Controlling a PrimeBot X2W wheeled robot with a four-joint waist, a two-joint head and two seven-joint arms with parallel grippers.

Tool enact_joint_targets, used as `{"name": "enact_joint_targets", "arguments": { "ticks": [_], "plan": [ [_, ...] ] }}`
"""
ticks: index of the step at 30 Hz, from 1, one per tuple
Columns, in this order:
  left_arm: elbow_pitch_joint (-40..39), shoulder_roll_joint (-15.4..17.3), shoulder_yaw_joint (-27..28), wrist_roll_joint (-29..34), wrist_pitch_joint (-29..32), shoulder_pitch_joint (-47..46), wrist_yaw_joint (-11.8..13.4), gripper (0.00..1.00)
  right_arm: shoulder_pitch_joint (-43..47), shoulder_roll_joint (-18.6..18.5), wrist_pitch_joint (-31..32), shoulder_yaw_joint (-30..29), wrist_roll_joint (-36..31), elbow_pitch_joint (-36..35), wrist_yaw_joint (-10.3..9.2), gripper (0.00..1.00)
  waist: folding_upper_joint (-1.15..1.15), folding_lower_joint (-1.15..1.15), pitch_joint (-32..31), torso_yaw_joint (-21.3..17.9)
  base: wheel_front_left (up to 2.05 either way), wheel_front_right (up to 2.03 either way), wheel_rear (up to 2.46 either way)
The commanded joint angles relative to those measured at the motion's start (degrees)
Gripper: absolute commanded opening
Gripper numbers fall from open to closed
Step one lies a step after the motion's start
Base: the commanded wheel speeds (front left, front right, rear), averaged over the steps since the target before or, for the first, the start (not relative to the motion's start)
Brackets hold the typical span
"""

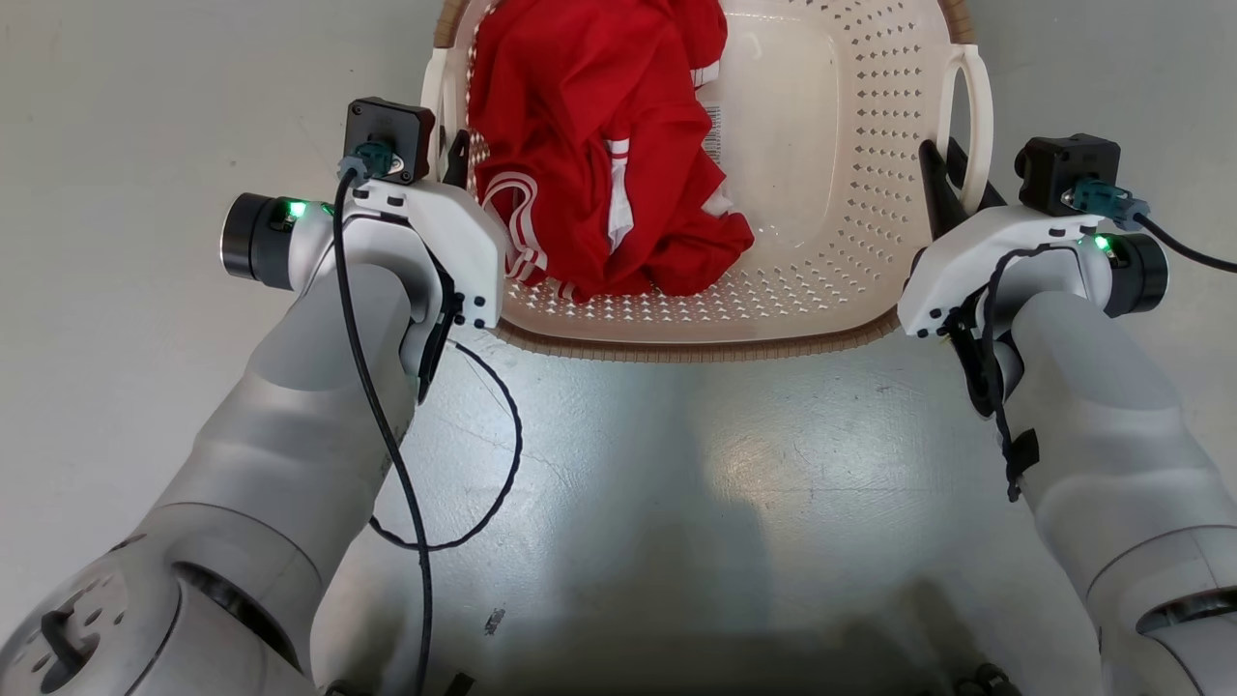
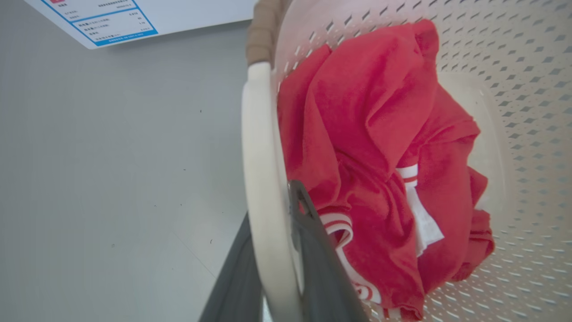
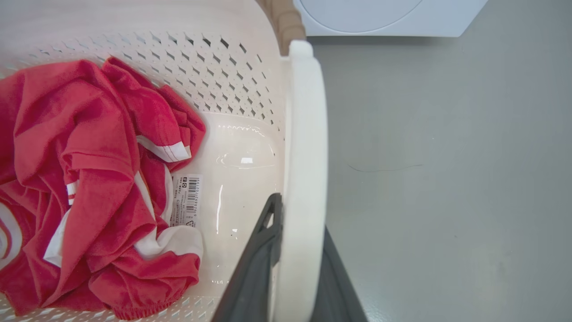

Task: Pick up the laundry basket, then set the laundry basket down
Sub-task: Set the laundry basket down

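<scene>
Where the laundry basket (image 1: 850, 145) is: straight ahead of the robot between both arms, over the grey floor (image 1: 676, 483); I cannot tell whether it rests on the floor or is lifted.
Left hand (image 1: 449, 159): clamped on the left handle (image 1: 435, 92), with one dark finger inside the white loop and the other outside it, as the left wrist view shows (image 2: 272, 214).
Right hand (image 1: 952, 169): clamped on the right handle (image 1: 981, 106) in the same way, with a finger on each side of the loop (image 3: 299, 219).
Red garment (image 1: 599, 126): crumpled, with white stripes, heaped in the basket's left half.
Barcode sticker (image 3: 187, 201): on the basket's bottom, just beside the garment.
Washing machine (image 3: 380, 18): white, on the floor beyond the basket.
</scene>
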Motion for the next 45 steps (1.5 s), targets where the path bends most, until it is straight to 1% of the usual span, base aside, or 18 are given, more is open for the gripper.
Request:
{"name": "enact_joint_targets", "arguments": {
  "ticks": [1, 12, 13, 14, 15, 23, 29, 34, 38, 45],
  "plan": [
    [-0.6, 0.6, 0.6, 0.8, -0.4, -0.8, -1.0, 0.0, 1.6, 1.5, -0.8, 1.1, -0.4, -0.7, 0.41, 0.0, 0.0, 0.0, 0.0, 0.0, 0.0, 0.0, 0.0],
    [0.0, 0.4, 1.6, 1.9, -0.4, -0.8, -1.1, 0.0, 2.0, 1.5, -0.8, 0.7, -0.2, -0.6, 0.41, 0.0, 0.0, 0.0, 0.2, -0.2, 0.0, 0.0, 0.0],
    [0.1, 0.3, 1.9, 1.7, -0.4, -0.8, -1.2, 0.22, 2.0, 1.5, -0.8, 0.4, -0.1, -0.6, 0.41, 0.0, 0.0, 0.0, 0.2, -0.2, 0.0, 0.0, 0.0],
    [0.0, 0.3, 2.2, 1.7, -0.4, -0.8, -1.0, 0.33, 2.0, 1.5, -0.8, 0.0, -0.1, -0.8, 0.41, 0.42, 0.0, 0.0, 0.3, -0.3, 0.0, 0.0, 0.0],
    [-0.1, 0.2, 2.4, 1.8, -0.4, -0.9, -0.8, 1.0, 2.0, 1.5, -0.8, -0.4, -0.2, -1.0, 0.41, 1.0, 0.0, 0.0, 0.4, -0.3, 0.0, 0.0, 0.0],
    [-1.4, 0.0, 3.9, 2.7, -0.4, 0.3, 0.0, 1.0, 3.6, 1.5, -0.8, -2.3, -1.7, -2.6, 0.41, 1.0, 0.0, 0.0, -0.7, -0.2, 0.0, 0.0, 0.0],
    [-3.9, 1.0, 6.5, 3.8, -0.4, 1.7, 1.2, 1.0, 5.7, 1.5, -0.8, -2.2, -0.8, -7.1, 0.41, 1.0, 0.0, 0.0, -3.3, -0.5, 0.0, 0.0, 0.0],
    [-8.5, 2.2, 10.4, 5.3, -0.4, 5.4, 1.7, 1.0, 9.9, 1.5, -0.8, -2.5, 0.1, -13.6, 0.41, 1.0, 0.0, 0.0, -7.1, -0.9, 0.0, 0.0, 0.0],
    [-12.7, 3.1, 14.1, 7.4, -0.4, 9.8, 2.2, 1.0, 14.4, 1.5, -0.8, -3.4, -0.9, -18.7, 0.41, 1.0, 0.0, 0.0, -11.1, -1.1, 0.0, 0.0, 0.0],
    [-19.2, 2.9, 20.6, 11.8, -0.4, 17.6, 2.2, 1.0, 21.4, 1.5, -0.8, -5.4, -2.3, -25.3, 0.41, 1.0, 0.0, 0.0, -18.5, -0.8, 0.0, 0.0, 0.0]
  ]
}}
